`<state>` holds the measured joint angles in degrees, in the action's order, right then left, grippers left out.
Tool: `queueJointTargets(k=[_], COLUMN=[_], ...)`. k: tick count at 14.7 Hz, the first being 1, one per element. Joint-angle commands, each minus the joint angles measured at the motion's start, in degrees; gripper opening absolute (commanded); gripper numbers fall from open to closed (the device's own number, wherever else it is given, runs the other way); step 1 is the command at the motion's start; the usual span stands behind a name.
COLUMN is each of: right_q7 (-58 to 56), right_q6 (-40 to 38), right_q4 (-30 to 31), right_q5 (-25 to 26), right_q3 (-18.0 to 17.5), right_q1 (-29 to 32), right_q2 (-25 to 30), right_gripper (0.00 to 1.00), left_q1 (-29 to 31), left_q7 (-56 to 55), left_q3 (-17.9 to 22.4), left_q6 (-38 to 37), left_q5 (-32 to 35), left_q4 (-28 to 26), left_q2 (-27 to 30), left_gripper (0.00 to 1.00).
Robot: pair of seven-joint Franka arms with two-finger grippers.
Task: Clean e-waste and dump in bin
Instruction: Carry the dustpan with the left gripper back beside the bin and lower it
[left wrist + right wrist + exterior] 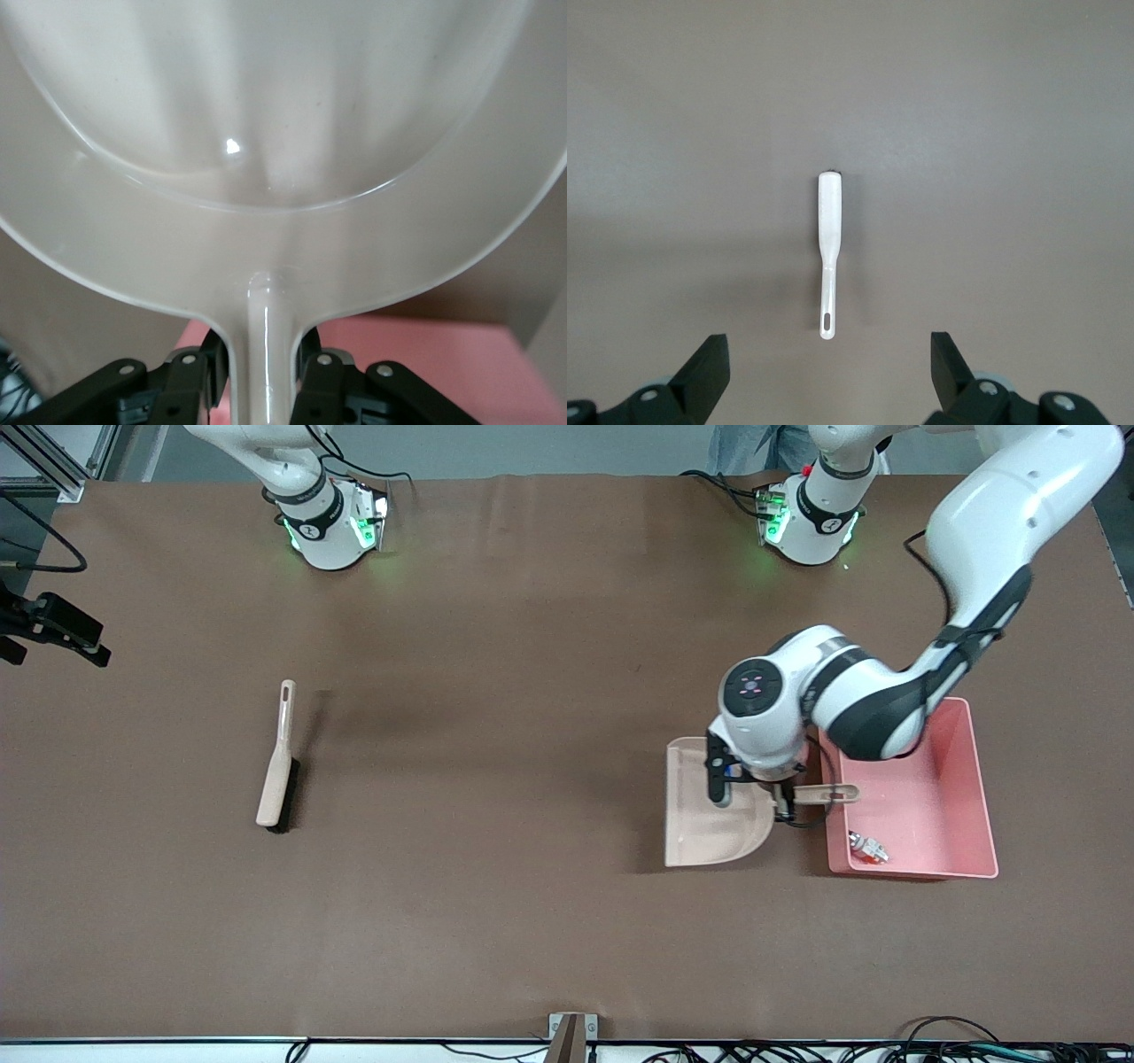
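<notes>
The e-waste (867, 848) lies as a small white-grey and reddish cluster in the pink bin (974, 806), in the corner nearest the front camera; its pieces cannot be told apart. My left gripper (785, 798) is shut on the handle of the beige dustpan (709, 819), which sits level beside the bin with its handle end over the bin's rim. In the left wrist view the fingers (312, 381) clamp the handle and the dustpan (283, 115) is empty. My right gripper (829, 372) is open high over the beige brush (829, 239) and shows at the left edge of the front view.
The brush (279, 766) lies on the table toward the right arm's end. My open right gripper (53, 631) juts in at that end's edge. A clamp (571, 1035) and cables run along the table edge nearest the front camera.
</notes>
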<state>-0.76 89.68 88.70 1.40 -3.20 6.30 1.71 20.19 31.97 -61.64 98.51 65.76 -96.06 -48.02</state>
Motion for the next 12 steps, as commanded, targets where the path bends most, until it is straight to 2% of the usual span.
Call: queueJointTargets(k=[1, 4, 12], right_q7=[2.2, 2.3, 2.2], right_q6=[-0.2, -0.1, -0.6], right_q4=[-0.7, -0.7, -0.7], right_q5=[0.4, 0.4, 0.4], right_q3=[-0.5, -0.5, -0.8], right_q1=[0.2, 0.2, -0.1], right_q2=[-0.3, -0.3, -0.3], right_gripper=[1.00, 1.00, 1.00], left_q1=[-5.3, -6.8, -9.1], left_q7=[-2.7, -3.3, -2.9], left_q3=[4.3, 5.7, 5.8], left_q6=[-0.2, -0.1, 1.2], left_q5=[-2.6, -5.2, -4.9], left_q4=[1.3, 1.2, 0.3], left_q2=[0.7, -0.1, -2.3], left_gripper=[0.02, 0.03, 0.02])
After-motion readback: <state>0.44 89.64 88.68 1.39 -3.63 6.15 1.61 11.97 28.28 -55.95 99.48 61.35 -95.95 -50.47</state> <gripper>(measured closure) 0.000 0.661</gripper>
